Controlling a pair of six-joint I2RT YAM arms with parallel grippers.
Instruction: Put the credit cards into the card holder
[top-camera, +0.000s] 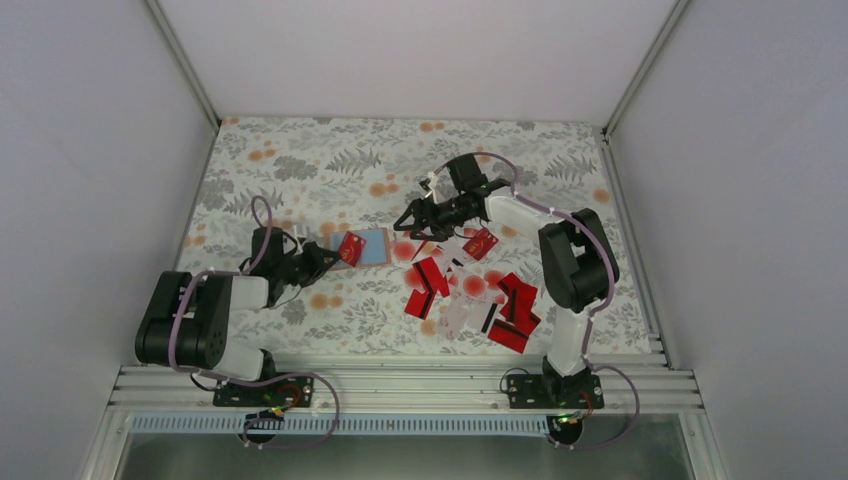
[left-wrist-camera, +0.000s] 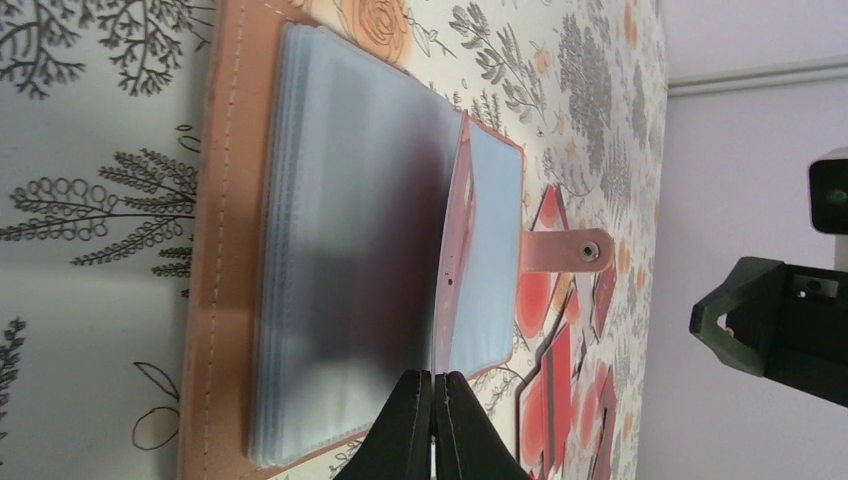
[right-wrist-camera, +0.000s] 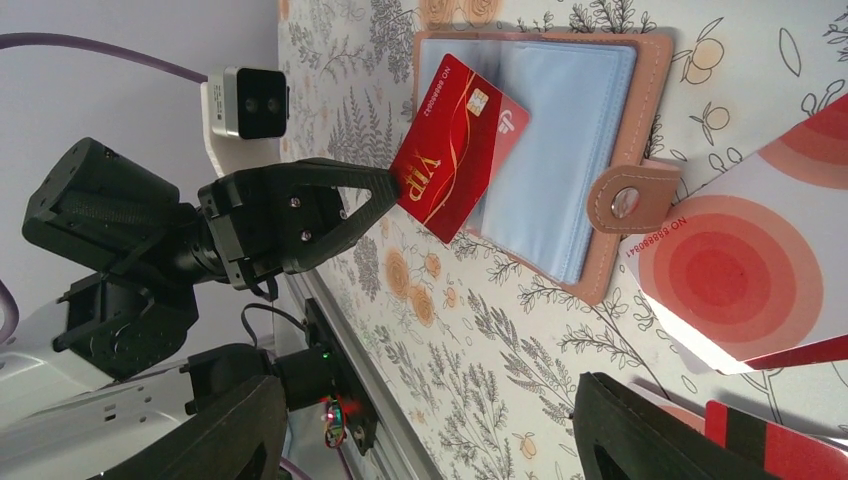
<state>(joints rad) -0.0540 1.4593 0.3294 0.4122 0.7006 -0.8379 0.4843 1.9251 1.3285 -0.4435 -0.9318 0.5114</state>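
Closed left end effector (right-wrist-camera: 385, 190) pinches a red credit card (right-wrist-camera: 460, 150) by its edge over the open card holder (right-wrist-camera: 655, 120). The card looks light, stiff and slick; its edges likely grip best. The right end effector (top-camera: 412, 220) gapes, empty, near loose cards (top-camera: 470, 285).

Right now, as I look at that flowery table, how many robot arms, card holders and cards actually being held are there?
Robot arms: 2, the left arm and the right arm
Card holder: 1, lying open
Cards held: 1, the red VIP card, pinched by the left end effector
Total: 4
The loose cards overlap too much to count.
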